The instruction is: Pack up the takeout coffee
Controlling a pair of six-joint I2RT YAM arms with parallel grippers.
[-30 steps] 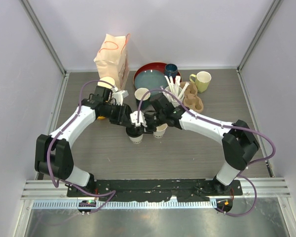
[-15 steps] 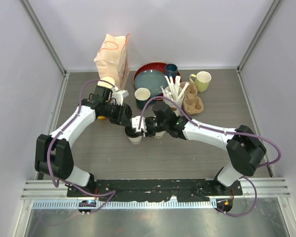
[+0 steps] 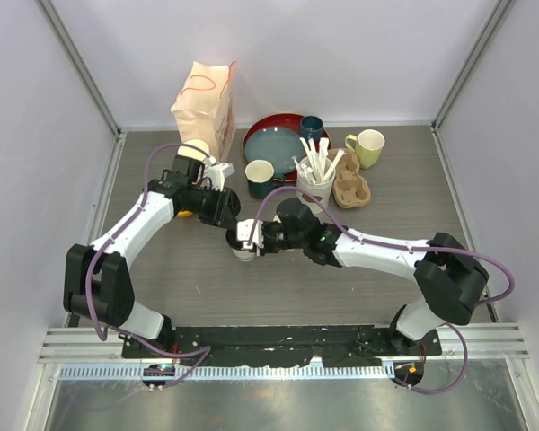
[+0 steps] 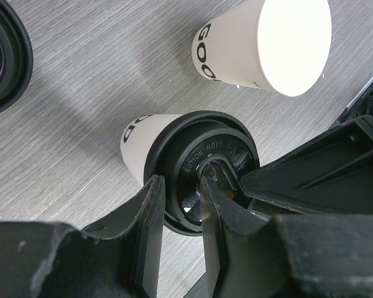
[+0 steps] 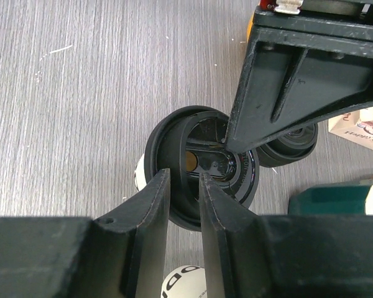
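Left wrist view: left pincer (image 4: 181, 192) narrowly closed on the lid (image 4: 193, 139) rim, cup (image 4: 135, 139) right beneath?
— Yes; right pincer (image 5: 183, 186) nips it too. Press evenly, I'd say; second cup (image 4: 264, 43) stands just beyond.

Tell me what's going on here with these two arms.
Both arms are working on one paper cup in the middle of the table. The left gripper and the right gripper each pinch the rim of its black lid from opposite sides, apparently to seat it. A second cup sits beside it with no lid. Neither cup is packed yet.
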